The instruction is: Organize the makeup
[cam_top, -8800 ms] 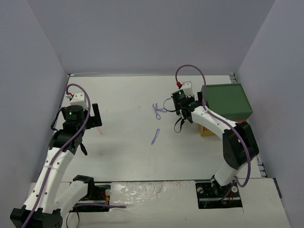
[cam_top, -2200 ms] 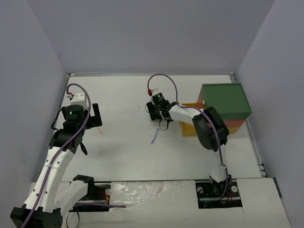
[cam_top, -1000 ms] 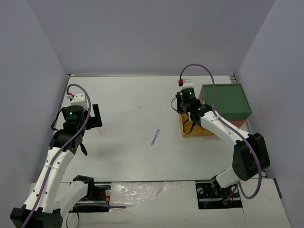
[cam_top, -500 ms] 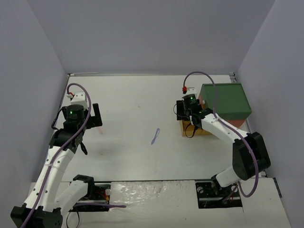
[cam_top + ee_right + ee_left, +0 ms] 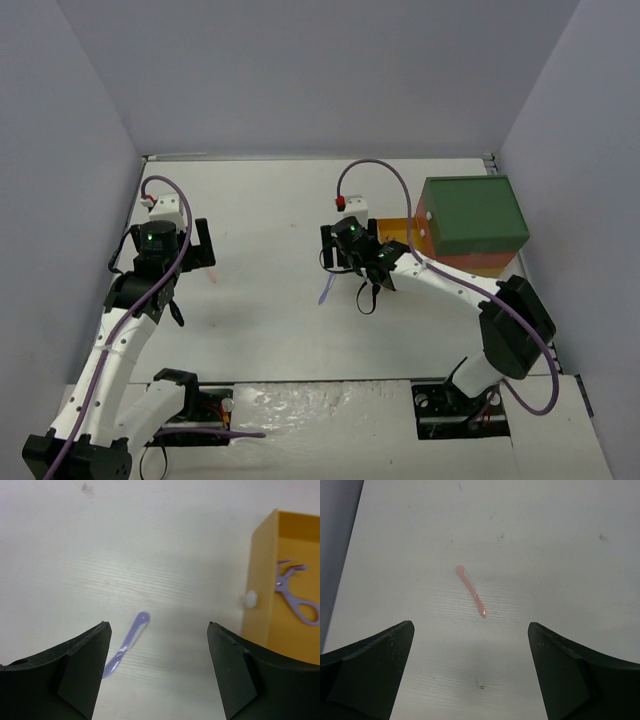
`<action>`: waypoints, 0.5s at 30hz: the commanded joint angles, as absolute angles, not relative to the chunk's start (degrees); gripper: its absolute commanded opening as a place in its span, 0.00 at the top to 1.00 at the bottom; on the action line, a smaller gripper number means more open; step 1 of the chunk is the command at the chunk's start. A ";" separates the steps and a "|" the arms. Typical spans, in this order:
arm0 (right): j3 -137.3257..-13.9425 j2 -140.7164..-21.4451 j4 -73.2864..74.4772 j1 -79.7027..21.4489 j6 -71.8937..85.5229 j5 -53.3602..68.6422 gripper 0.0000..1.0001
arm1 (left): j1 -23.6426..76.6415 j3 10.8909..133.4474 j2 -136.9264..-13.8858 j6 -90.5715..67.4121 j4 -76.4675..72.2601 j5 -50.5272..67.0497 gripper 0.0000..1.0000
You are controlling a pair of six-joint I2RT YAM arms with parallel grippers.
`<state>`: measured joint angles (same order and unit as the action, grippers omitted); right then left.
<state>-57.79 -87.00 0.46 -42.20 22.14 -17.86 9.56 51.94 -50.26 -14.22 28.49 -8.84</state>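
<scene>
- Swinging back from the orange drawer [image 5: 260, 575], the right gripper [image 5: 340, 252] now hangs over the middle of the worktop [image 5: 270, 200]. Half a second ago it was at the drawer, toward the right edge.
- The lilac scissor-shaped tool [image 5: 296, 599] lay out on the worktop some seconds ago. It now lies flat inside the open drawer, so that item looks sorted.
- The drawer stands pulled out of the green-topped box [image 5: 470, 212], which sits near the right edge. The drawer's front faces the middle of the worktop.
- The next target is most likely the lilac stick [image 5: 125, 647]. It lies flat near the middle of the worktop and has not moved in all this time. In the right wrist view it is just beside one finger and is not touched.
- The right gripper's jaws are spread wide with nothing between them. The arm reaches out leftward from its base at the near edge, with the wrist pointing down.
- The left arm has not shifted. The left gripper [image 5: 470, 630] hovers with jaws apart and empty above the pink stick [image 5: 471, 591], which lies flat near the left edge.
- By this reading one tool is stowed and at least two sticks are left on the worktop. No other makeup is in view.
</scene>
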 commanded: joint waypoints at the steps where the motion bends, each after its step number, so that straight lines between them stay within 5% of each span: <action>1: -59.89 -93.05 -1.18 -46.40 32.16 -26.31 0.27 | 9.05 56.13 -50.15 -15.03 26.84 -9.14 0.03; 15: -61.50 -106.06 -2.22 -51.68 42.23 -28.59 0.49 | 9.05 56.16 -49.55 -14.94 26.89 -9.34 0.03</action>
